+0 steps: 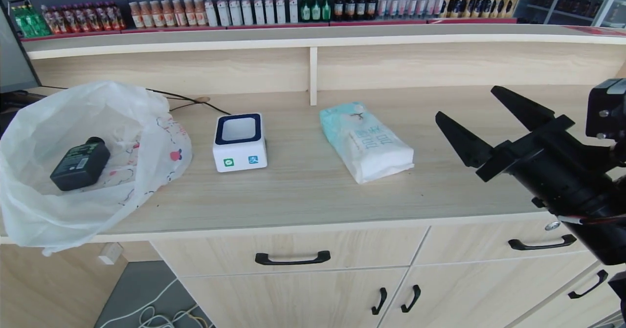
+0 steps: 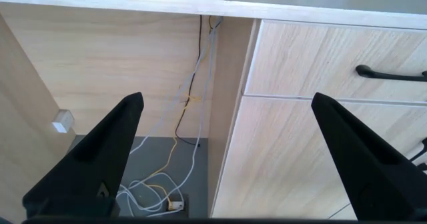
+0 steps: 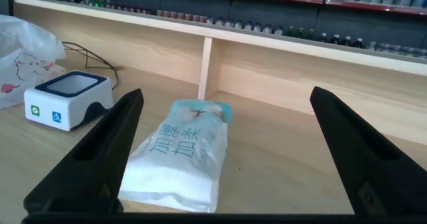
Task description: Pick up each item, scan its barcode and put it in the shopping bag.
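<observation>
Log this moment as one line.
right gripper open, facing tissue pack | left gripper open by drawers | dark bottle in shopping bag | scanner on counter

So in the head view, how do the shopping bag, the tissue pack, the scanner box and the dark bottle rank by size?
1. shopping bag, by far the largest.
2. tissue pack.
3. scanner box and dark bottle look about alike, so I would not rank one above the other.

Some Chinese text is legible on the tissue pack; the scanner (image 1: pixel 239 144) bears green and blue icons.
</observation>
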